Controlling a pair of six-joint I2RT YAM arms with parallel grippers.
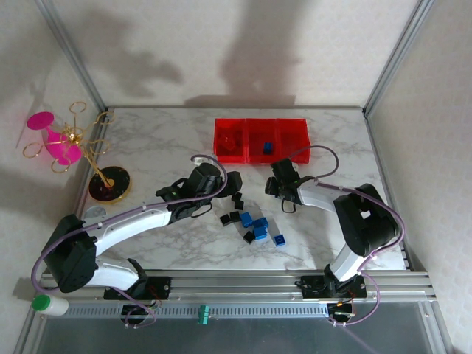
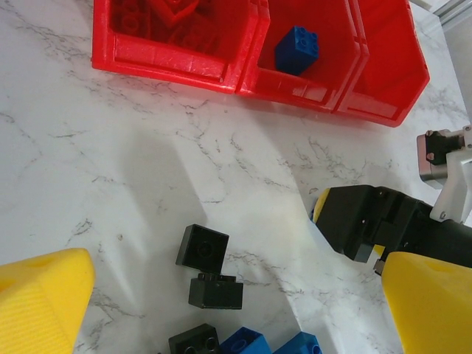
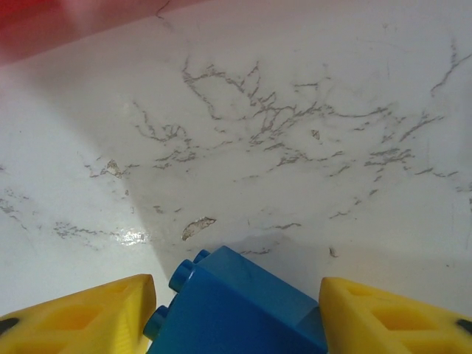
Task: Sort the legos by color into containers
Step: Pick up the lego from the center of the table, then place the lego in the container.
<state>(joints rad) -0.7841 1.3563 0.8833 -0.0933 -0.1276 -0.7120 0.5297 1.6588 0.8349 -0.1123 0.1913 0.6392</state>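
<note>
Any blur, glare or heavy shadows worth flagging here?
Top external: sharp, with broad soft shadows on the back wall. Left wrist: the yellow finger pads blur at the corners; marble tabletop and small black plastic bricks are crisp. Right wrist: the red plastic bin is a blur top left; a small glare spot sits on the marble.

Three joined bins [image 1: 260, 140] at far side of table [image 1: 162, 140]; one brick [image 1: 268, 147] in middle bin; loose bricks [image 1: 254, 225] before them.
</note>
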